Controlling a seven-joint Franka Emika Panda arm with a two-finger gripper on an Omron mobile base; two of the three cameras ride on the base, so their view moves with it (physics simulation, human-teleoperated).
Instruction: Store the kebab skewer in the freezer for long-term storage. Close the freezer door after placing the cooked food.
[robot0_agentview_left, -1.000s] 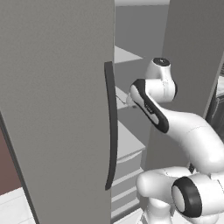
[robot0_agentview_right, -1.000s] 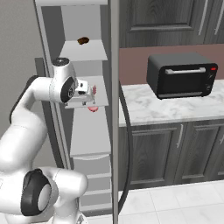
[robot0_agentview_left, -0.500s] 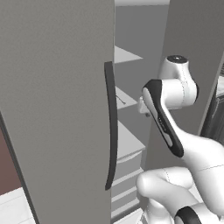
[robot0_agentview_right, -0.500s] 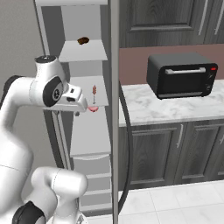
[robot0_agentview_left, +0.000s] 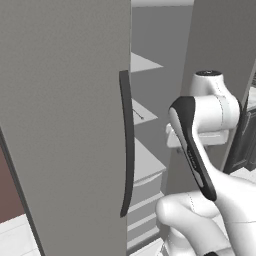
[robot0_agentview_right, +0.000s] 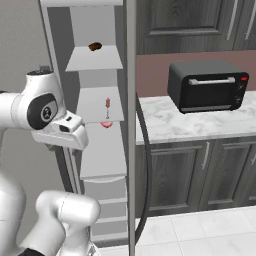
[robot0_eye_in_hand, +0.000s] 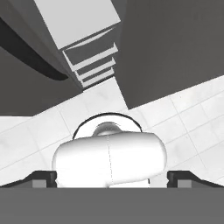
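Skewer (robot0_agentview_right: 107, 104) lay on a freezer (robot0_agentview_right: 95, 150) shelf; my gripper (robot0_eye_in_hand: 112, 177), wide open and empty, next needed the door (robot0_agentview_left: 65, 125).

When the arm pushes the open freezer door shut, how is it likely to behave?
The freezer door is a tall rigid slab, so it probably swings as one piece without flexing. Its size suggests it is fairly heavy and slow to start. Its smooth face may let fingers slide; the bar handle offers firmer purchase.

Blk toaster oven (robot0_agentview_right: 207, 86) on marble counter (robot0_agentview_right: 195, 122), dk cupboards (robot0_agentview_right: 185, 175) below.
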